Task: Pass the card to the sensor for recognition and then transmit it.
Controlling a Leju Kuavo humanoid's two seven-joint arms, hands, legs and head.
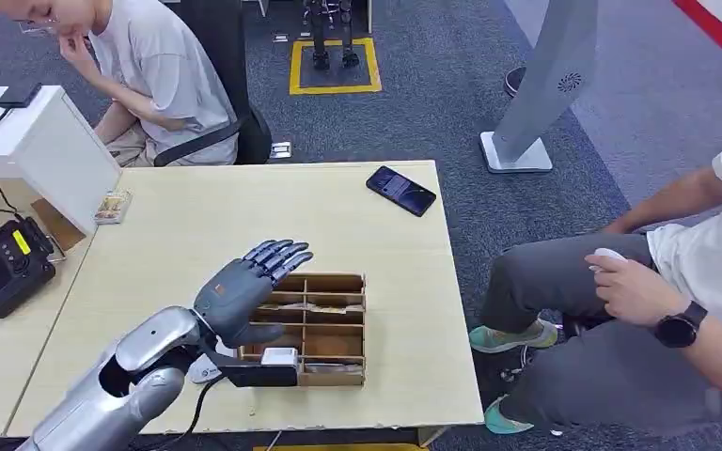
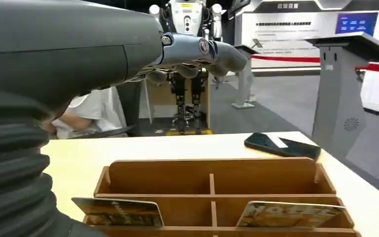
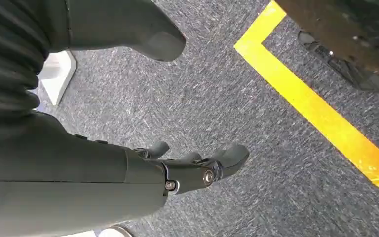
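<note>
Upper right of the pale wooden table [image 1: 197,225]: a black smartphone [image 1: 400,190]. Far left: a black boxy device [image 1: 2,266]. Right edge: a seated person's hand [image 1: 635,287] wearing a black watch [image 1: 681,326].

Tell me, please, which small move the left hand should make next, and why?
Probably lower the left hand toward a card in the wooden box and close on it. The hand hovers open above the box holding nothing, and the cards stand upright in their slots, so no card can reach the sensor yet.
</note>
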